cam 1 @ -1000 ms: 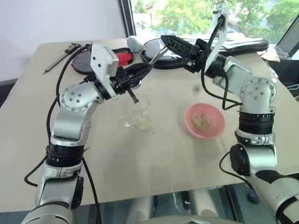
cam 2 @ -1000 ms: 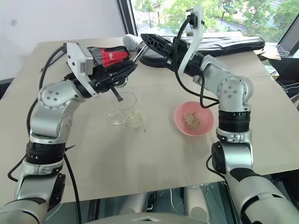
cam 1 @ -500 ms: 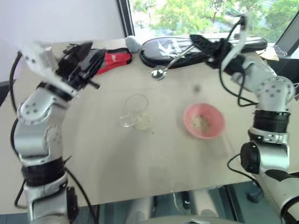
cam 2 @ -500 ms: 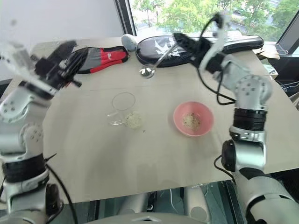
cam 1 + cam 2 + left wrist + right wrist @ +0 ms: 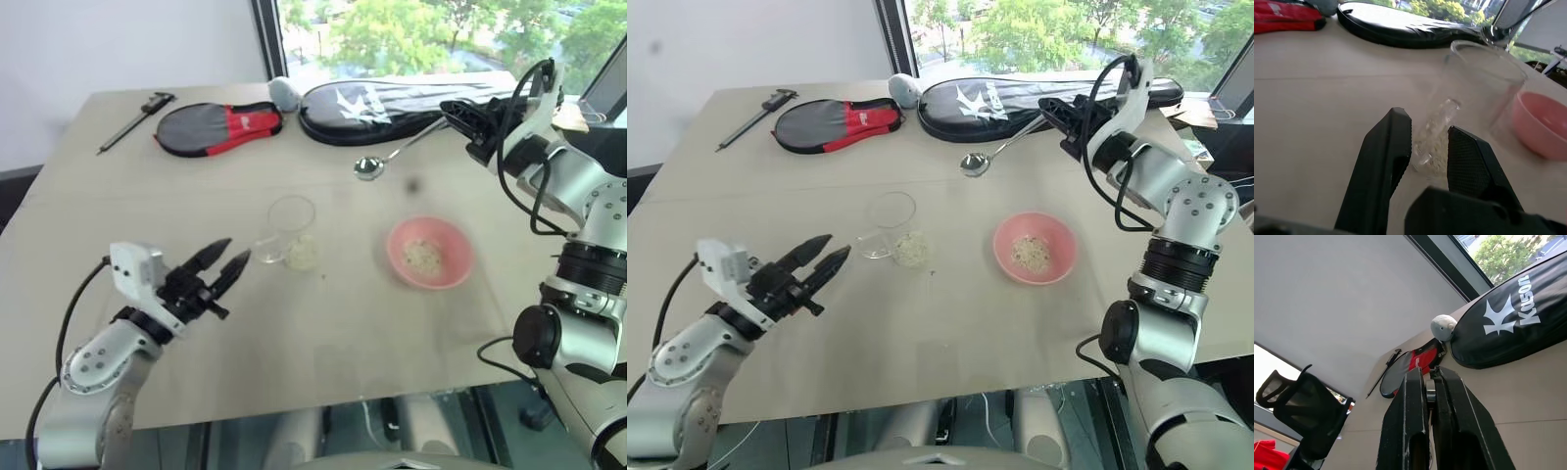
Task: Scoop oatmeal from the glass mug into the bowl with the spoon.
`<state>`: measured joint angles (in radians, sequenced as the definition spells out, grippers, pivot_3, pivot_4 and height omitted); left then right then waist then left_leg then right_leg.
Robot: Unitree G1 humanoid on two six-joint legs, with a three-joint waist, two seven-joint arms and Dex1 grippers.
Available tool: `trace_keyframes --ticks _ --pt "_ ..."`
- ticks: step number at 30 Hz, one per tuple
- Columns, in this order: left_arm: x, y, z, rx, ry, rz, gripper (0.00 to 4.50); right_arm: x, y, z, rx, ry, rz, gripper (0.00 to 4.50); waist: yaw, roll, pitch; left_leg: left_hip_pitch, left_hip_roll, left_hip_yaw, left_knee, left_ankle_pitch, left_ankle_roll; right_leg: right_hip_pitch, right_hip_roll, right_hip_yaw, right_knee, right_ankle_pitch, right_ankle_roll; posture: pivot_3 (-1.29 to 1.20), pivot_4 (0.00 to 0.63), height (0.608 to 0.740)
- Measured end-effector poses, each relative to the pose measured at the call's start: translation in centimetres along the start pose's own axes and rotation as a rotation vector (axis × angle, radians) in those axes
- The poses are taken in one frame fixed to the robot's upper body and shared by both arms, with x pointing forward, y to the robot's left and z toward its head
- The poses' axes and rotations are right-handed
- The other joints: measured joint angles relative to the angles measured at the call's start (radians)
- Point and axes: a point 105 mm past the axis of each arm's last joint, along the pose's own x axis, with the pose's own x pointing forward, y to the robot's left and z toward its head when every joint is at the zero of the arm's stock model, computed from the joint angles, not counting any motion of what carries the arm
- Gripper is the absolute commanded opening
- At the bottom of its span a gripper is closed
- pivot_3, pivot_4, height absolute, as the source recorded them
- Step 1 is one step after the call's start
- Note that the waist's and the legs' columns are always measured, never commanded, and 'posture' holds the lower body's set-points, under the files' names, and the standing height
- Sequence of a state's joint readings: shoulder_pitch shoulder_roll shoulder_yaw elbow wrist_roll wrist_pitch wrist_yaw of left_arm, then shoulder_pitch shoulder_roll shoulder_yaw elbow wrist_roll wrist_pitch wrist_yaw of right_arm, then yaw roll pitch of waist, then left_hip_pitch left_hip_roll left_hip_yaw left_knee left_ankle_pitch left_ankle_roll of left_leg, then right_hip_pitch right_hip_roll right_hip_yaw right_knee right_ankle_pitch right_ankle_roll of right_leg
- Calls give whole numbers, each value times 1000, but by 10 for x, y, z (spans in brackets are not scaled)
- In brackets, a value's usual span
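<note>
- Window-lit beige worktop [image 5: 392, 323], head views: the pink bowl [image 5: 428, 254] already holds some oatmeal [image 5: 422, 256]; more lies in the bottom of the glass mug [image 5: 289, 229].
- Head views: the right end effector [image 5: 1065, 111] is clamped on the spoon [image 5: 997, 152], raised beyond the bowl; its scoop looks empty.
- Left wrist view: the left end effector [image 5: 1429, 147], fingers apart and empty, points at the mug.
- Right wrist view: the fingers [image 5: 1413, 421] pinch the spoon handle; further scoops probably remain.
</note>
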<state>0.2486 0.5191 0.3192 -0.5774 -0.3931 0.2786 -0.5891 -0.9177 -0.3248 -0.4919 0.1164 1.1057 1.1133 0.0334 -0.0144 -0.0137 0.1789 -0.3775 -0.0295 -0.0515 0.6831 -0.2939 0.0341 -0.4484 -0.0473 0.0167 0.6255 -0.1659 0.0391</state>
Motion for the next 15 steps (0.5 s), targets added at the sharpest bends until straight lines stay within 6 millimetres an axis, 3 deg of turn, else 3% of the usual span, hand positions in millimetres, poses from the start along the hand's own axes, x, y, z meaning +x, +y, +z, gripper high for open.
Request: trace_keyframes --ticks 5,15 --pt "6 -14 -20 77 28 -36 1762 -1 1 2 -12 -5 -13 0 -1 0 0 0 0 0 0 0 0 0 0 0 0 0 0 0 150 740" --pt "29 -12 -27 151 -16 4 1762 -3 2 5 -34 -10 -17 0 -1 1 0 -1 1 -1 0 -1 1 -1 -1 0 -1 0 0 0 150 740"
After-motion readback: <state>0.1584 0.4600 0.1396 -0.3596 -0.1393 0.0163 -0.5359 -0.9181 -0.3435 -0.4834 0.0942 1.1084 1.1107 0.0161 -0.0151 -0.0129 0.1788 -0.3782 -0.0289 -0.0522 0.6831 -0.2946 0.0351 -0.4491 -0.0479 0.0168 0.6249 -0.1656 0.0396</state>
